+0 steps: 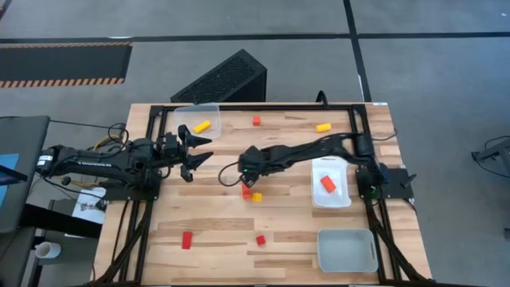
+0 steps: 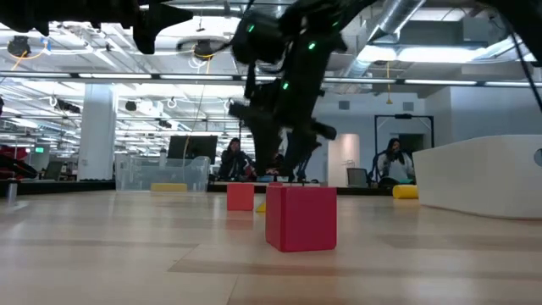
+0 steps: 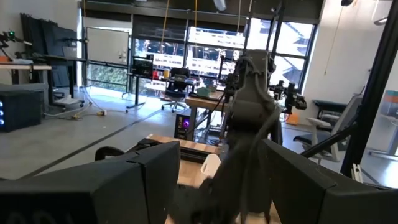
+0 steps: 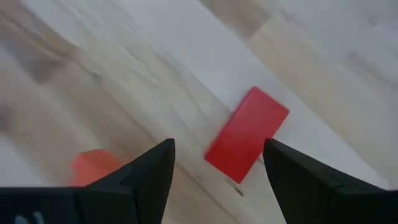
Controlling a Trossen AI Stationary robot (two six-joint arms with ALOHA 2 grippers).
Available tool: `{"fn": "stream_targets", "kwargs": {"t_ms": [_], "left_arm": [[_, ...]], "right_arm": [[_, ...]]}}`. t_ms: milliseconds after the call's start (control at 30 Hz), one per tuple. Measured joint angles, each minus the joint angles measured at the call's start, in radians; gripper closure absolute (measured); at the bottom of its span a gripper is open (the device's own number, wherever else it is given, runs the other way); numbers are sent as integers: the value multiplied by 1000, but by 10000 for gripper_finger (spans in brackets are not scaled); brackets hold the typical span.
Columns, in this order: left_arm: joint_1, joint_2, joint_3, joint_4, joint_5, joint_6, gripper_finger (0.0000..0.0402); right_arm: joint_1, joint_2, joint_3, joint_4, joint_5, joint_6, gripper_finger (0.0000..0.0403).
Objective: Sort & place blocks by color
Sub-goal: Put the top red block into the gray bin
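My right gripper (image 1: 246, 180) reaches to the table's middle and hovers open, fingers pointing down, just above a red-orange block (image 1: 246, 192) with a yellow block (image 1: 256, 197) next to it. In the right wrist view a red bar (image 4: 247, 134) lies on the wood ahead of the spread fingers of my right gripper (image 4: 217, 163), and an orange block (image 4: 92, 165) shows beside one finger. Other blocks lie apart: a red bar (image 1: 186, 239), red cubes (image 1: 260, 240) (image 1: 256, 120) and a yellow one (image 1: 323, 127). My left gripper (image 1: 204, 151) waits open at the left.
A clear tray (image 1: 185, 114) at the far left holds a yellow block (image 1: 202, 126). A white tray (image 1: 339, 198) on the right holds an orange block (image 1: 327, 183), and a grey tray (image 1: 347, 251) sits near the right corner. Black frame rails run along the table's edges.
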Motion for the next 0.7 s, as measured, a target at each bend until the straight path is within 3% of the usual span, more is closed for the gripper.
{"fn": "stream_targets", "kwargs": {"t_ms": [200,433,700], "left_arm": [[0,0,0,-11,0,0,194],[0,0,0,-16,0,0,194],[0,0,0,-15,0,-14,194]], "right_arm": [[-23,96,73,-109,-1,29,133],[-49,97,58,-103,-23,56,133],[-76,97,58,-85,-138,-7,154]]}}
